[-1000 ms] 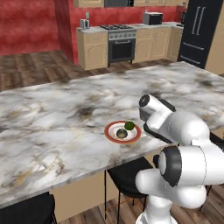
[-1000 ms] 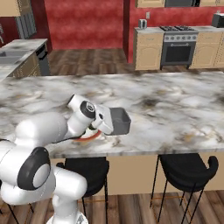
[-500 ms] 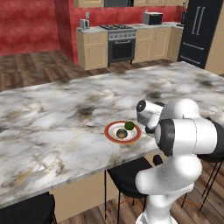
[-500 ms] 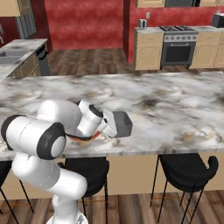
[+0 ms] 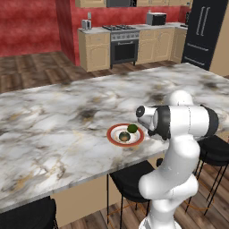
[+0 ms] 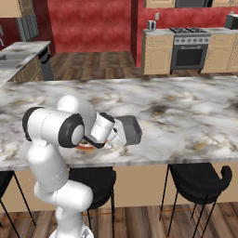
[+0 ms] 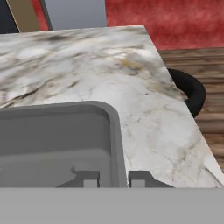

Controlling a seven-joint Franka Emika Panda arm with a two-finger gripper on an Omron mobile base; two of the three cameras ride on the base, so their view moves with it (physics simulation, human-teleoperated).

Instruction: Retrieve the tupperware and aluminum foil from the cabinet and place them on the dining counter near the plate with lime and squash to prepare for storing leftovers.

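My end effector [image 7: 113, 179] pinches the wall of the tupperware [image 6: 129, 129], held just above the bench [image 6: 186, 116]; I judge it best lowered level beside the plate [image 5: 125, 135] to its left before release.

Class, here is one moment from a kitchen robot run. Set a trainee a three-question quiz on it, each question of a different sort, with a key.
1. True or false: the jaws are shut on a wall of the tupperware.
2. Multiple choice. The plate lies:
A. on the floor
B. on the dining counter, near its front edge
C. on a stool
3. Fill in: the stools under the counter have ____ seats.

Key:
1. True. In the hand view the fingertips stand on either side of the tub's wall.
2. B
3. black
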